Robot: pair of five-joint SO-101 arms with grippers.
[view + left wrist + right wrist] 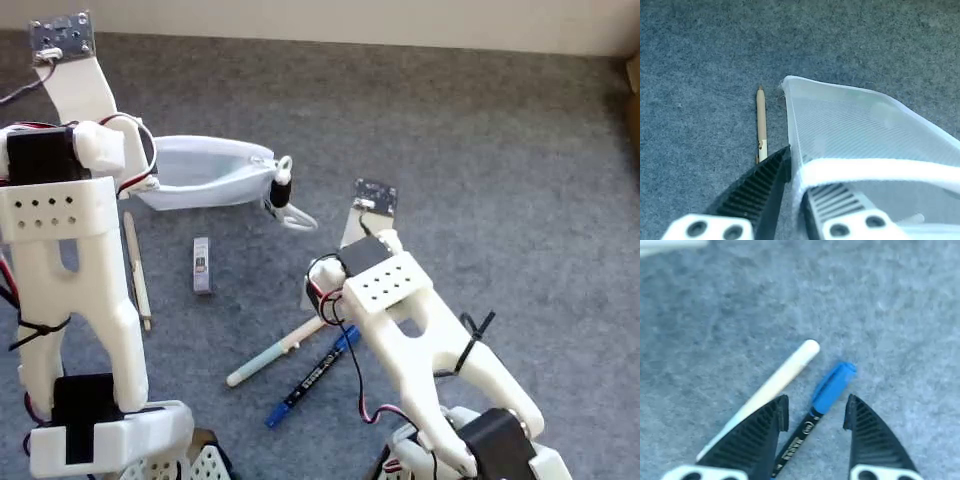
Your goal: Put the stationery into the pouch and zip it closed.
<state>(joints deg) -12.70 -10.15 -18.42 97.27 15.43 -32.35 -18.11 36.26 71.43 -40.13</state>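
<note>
Item 1, pouch [205, 172]: white mesh, lying on the grey carpet [480, 150]. My left gripper [796, 169] has its fingers closed on the rim at one end.
Item 2, blue-capped marker [832, 382]: on the carpet between the part-open fingers of my right gripper [816, 402] (not gripped).
Item 3, pale pen [782, 375]: just beside the marker.
Item 4, beige pencil [137, 265] and small grey block [202, 265]: near the pouch, outside it.

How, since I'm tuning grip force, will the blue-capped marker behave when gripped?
Probably rigid: the marker looks like a straight plastic barrel. Being round, it may roll on the carpet if nudged off-centre, though the pile should damp that. Its smooth body might slip in the right gripper unless squeezed squarely.
</note>
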